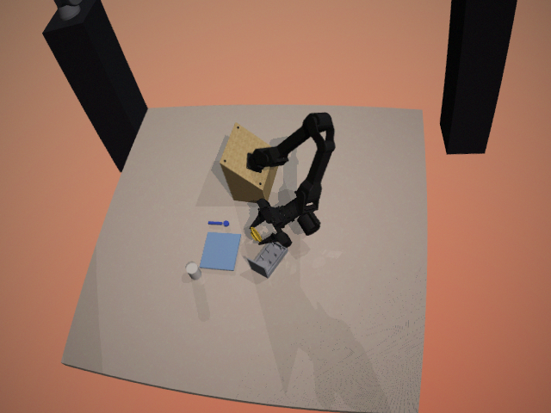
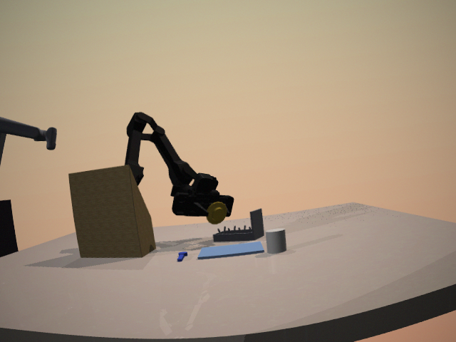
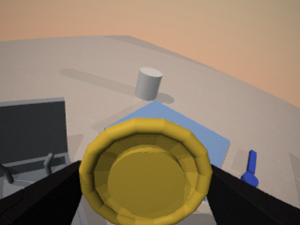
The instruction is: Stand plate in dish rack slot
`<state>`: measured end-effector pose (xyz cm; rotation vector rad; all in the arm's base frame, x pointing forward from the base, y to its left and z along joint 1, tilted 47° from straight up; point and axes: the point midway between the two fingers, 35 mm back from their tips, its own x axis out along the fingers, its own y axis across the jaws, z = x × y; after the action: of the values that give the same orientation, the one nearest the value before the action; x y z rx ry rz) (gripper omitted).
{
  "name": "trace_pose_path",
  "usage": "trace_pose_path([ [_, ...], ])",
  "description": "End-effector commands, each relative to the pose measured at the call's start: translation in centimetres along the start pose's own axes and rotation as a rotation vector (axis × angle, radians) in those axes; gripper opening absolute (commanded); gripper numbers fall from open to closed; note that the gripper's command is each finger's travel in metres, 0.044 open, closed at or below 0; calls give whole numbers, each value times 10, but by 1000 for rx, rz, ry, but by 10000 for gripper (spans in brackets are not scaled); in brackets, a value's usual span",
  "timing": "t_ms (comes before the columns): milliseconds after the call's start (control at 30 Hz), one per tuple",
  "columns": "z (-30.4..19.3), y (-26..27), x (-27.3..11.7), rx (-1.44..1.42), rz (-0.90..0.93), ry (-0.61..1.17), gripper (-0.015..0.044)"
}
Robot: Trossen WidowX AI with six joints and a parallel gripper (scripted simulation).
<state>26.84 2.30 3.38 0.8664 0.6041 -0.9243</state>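
Note:
A round yellow plate (image 1: 256, 234) (image 2: 216, 212) (image 3: 146, 180) is held across its rim between the fingers of my gripper (image 1: 256, 235) (image 2: 217, 212) (image 3: 145, 171), which is shut on it. The plate is nearly upright and in the air above the table, one face toward the exterior camera. The grey dish rack (image 1: 269, 261) (image 2: 234, 237) (image 3: 33, 133) has a tall end wall and short pegs. It stands beside and below the plate; in the wrist view it is at the left, partly hidden by a finger. The plate is apart from the rack.
A blue mat (image 1: 220, 251) (image 2: 231, 250) (image 3: 187, 127), a grey cylinder (image 1: 193, 270) (image 2: 276, 241) (image 3: 148, 84) and a small blue utensil (image 1: 218, 223) (image 2: 182, 256) (image 3: 251, 170) lie beyond the plate. A tall wooden block (image 1: 245, 169) (image 2: 106, 213) stands by the arm's base.

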Motion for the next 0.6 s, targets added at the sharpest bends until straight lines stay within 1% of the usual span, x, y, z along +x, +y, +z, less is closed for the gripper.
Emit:
trace_pose_path([
  [0, -2, 4, -5, -5, 60, -55, 0],
  [567, -12, 15, -39, 18, 365, -271, 0],
])
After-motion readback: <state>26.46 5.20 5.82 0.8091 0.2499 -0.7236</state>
